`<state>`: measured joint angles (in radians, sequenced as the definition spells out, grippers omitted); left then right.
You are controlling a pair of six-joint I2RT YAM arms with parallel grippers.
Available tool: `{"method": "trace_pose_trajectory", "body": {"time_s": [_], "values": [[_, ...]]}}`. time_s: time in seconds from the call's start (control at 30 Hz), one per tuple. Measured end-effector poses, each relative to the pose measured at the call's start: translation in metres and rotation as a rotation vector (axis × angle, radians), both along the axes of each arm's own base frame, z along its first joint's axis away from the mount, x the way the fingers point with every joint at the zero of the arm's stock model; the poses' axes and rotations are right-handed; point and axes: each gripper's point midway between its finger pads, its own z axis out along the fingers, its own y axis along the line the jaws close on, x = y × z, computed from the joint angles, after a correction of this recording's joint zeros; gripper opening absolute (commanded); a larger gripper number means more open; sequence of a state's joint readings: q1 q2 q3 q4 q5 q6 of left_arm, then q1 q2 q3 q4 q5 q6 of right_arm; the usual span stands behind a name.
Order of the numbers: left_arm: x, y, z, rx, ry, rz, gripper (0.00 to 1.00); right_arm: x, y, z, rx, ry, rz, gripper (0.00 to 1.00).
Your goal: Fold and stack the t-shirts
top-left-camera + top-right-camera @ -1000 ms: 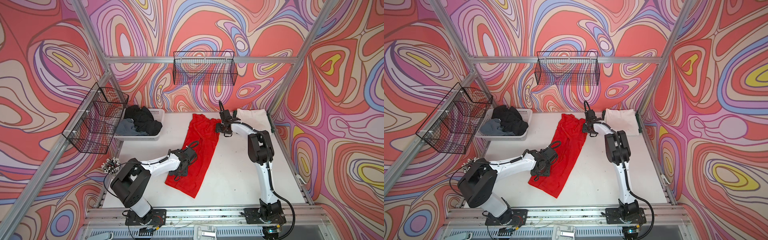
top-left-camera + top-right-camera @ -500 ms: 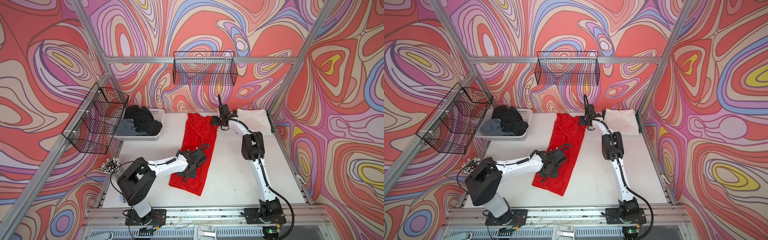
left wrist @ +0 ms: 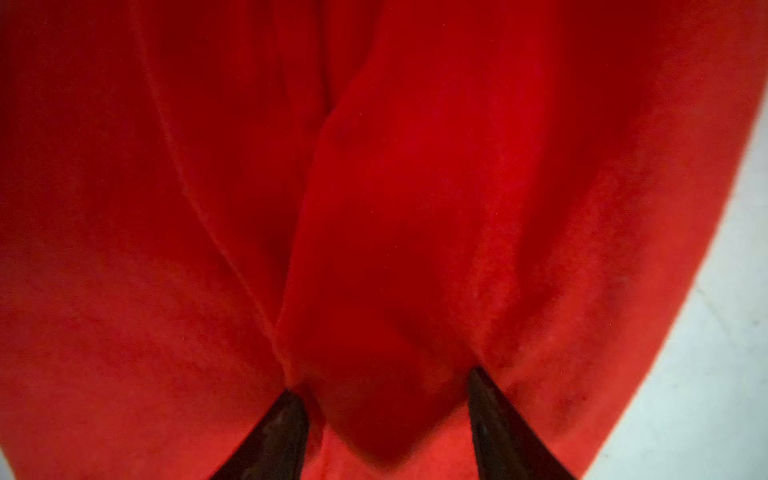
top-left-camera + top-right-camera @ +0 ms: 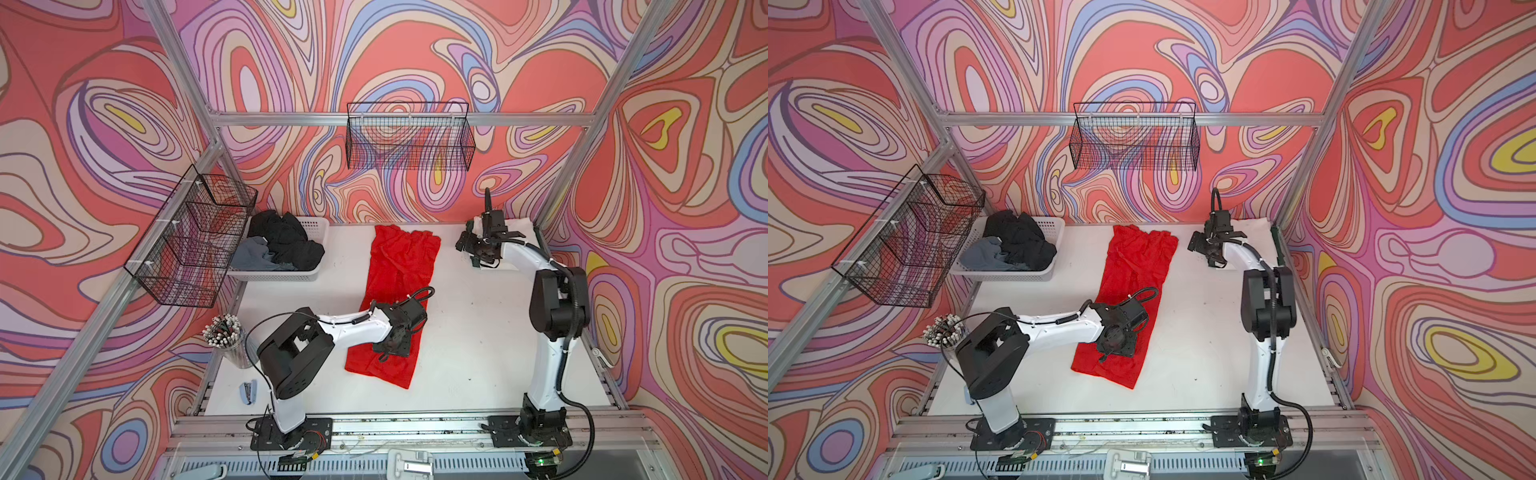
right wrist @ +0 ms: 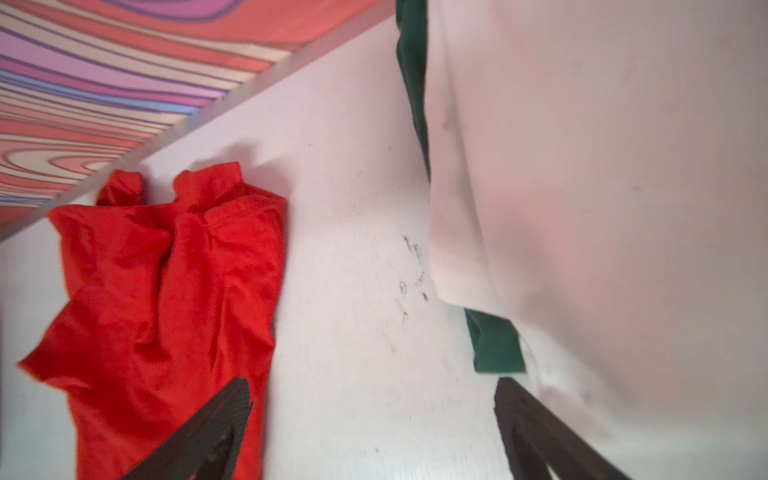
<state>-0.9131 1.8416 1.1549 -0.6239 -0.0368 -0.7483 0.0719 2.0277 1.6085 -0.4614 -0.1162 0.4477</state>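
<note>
A bright red t-shirt point(image 4: 401, 286) point(image 4: 1136, 274) lies as a long narrow strip down the middle of the table in both top views. My left gripper point(image 4: 390, 349) point(image 3: 385, 382) rests on its near half. The jaws stand apart, tips pressed into the cloth, with a ridge of red bulging between them. My right gripper point(image 4: 467, 249) point(image 5: 374, 382) hangs wide open over bare table, between the shirt's far end point(image 5: 166, 270) and a folded white t-shirt point(image 5: 602, 187) point(image 4: 524, 225). That white one lies on a dark green one point(image 5: 496, 345) at the back right.
A white perforated basket point(image 4: 321, 227) at the back left holds black point(image 4: 286, 241) and grey point(image 4: 253, 257) shirts. Wire baskets hang on the left wall point(image 4: 195, 237) and the back wall point(image 4: 409, 141). A cup of pens point(image 4: 226, 336) and a stapler point(image 4: 248, 392) sit at the near left.
My right gripper let go of the red shirt's far end, opened wide and drew away to the right. The shirt now lies straighter. My left gripper slid right and nearer on it.
</note>
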Motion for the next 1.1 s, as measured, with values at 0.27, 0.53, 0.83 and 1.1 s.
{"method": "trace_pose_trajectory", "body": {"time_s": [0.27, 0.53, 0.83, 1.1], "values": [[0.017, -0.057, 0.007, -0.156, 0.028, -0.098, 0.58, -0.086, -0.033, 0.031, 0.001, -0.032, -0.106, 0.97], [0.010, -0.052, 0.019, -0.214, -0.015, -0.104, 0.78, -0.152, -0.031, 0.020, 0.024, 0.006, -0.095, 0.95], [-0.002, 0.002, 0.078, -0.235, -0.176, -0.039, 0.83, -0.238, 0.005, -0.014, 0.077, 0.113, 0.042, 0.87], [-0.046, 0.073, 0.013, -0.096, -0.050, 0.085, 0.76, -0.313, 0.083, -0.059, 0.183, 0.259, 0.235, 0.72]]}}
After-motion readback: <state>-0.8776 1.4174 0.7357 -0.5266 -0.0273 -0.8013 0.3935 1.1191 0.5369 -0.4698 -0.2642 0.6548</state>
